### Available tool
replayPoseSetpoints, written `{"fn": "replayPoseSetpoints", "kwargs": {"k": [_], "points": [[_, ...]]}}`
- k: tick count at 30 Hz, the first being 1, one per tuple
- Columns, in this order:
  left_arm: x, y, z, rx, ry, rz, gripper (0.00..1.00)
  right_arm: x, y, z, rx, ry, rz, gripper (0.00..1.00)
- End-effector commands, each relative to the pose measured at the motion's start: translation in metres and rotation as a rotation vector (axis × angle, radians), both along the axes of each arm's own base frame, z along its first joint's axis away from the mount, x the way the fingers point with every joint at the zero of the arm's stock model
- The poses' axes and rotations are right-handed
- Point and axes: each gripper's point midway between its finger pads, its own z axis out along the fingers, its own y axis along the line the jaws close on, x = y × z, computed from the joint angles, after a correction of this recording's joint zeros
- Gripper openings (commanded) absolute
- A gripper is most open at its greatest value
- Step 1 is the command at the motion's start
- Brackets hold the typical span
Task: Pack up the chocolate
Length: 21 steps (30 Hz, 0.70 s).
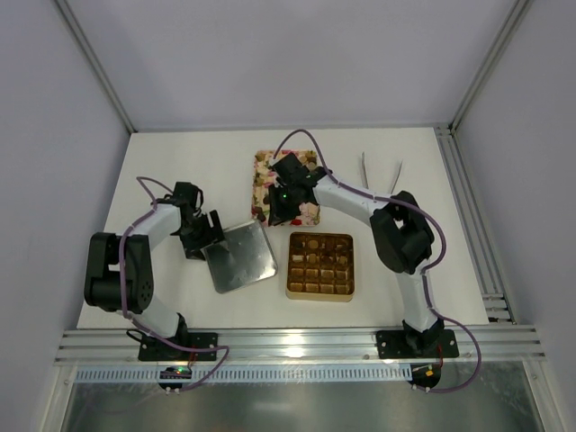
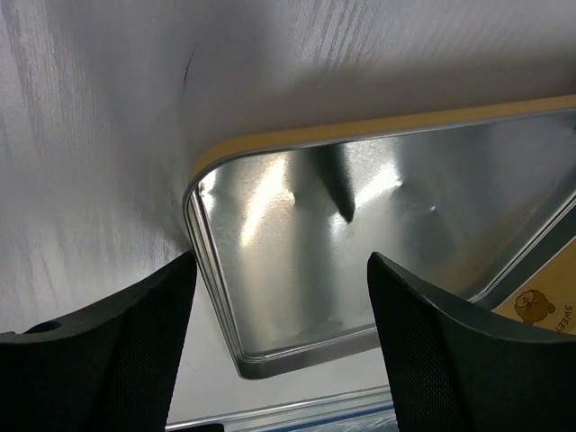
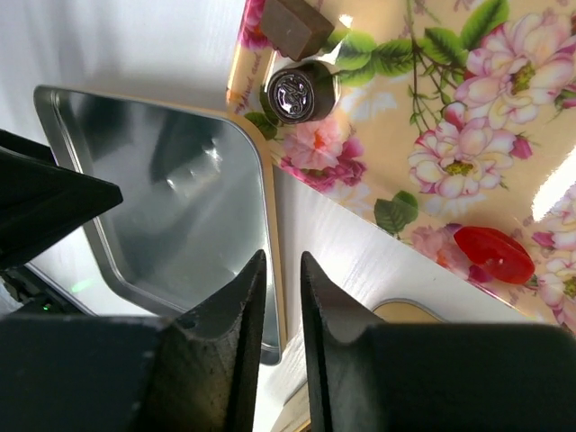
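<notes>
Chocolates lie on the pink-and-cream floral tray [image 1: 262, 163]. The right wrist view shows a dark round one [image 3: 300, 93], a brown square one [image 3: 292, 27] and a red one [image 3: 493, 254] on the tray [image 3: 450, 117]. The gold box with grid cells [image 1: 320, 295] sits in front of the tray, and some cells look dark. My right gripper [image 1: 277, 214] [image 3: 283, 261] hovers at the tray's near left corner. Its jaws are almost together and hold nothing. My left gripper [image 1: 207, 238] [image 2: 281, 297] is open and straddles a corner of the silver lid [image 1: 239, 256] [image 2: 360, 234].
The silver lid lies inside up, left of the gold box, and also shows in the right wrist view [image 3: 171, 198]. A pair of thin metal tongs [image 1: 378, 171] lies at the back right. Rails run along the table's near and right edges.
</notes>
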Motion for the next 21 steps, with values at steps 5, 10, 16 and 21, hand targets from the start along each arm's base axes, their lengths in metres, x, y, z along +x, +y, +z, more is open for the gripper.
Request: {"fn": "replayPoseSetpoints", "kwargs": {"k": [5,10,16,21], "points": [[0.014,0.000,-0.002,-0.008,-0.018,0.023,0.71,-0.015,0.020,-0.012,-0.002,0.017,0.096,0.31],[0.012,0.001,-0.006,0.001,-0.002,0.033,0.67,-0.019,0.026,-0.021,0.010,0.034,0.114,0.37],[0.010,0.001,-0.010,0.005,0.015,0.036,0.62,-0.023,0.033,-0.031,0.030,0.060,0.115,0.44],[0.008,0.000,-0.012,-0.003,0.027,0.034,0.58,-0.031,0.045,-0.032,0.131,0.088,0.118,0.46]]}}
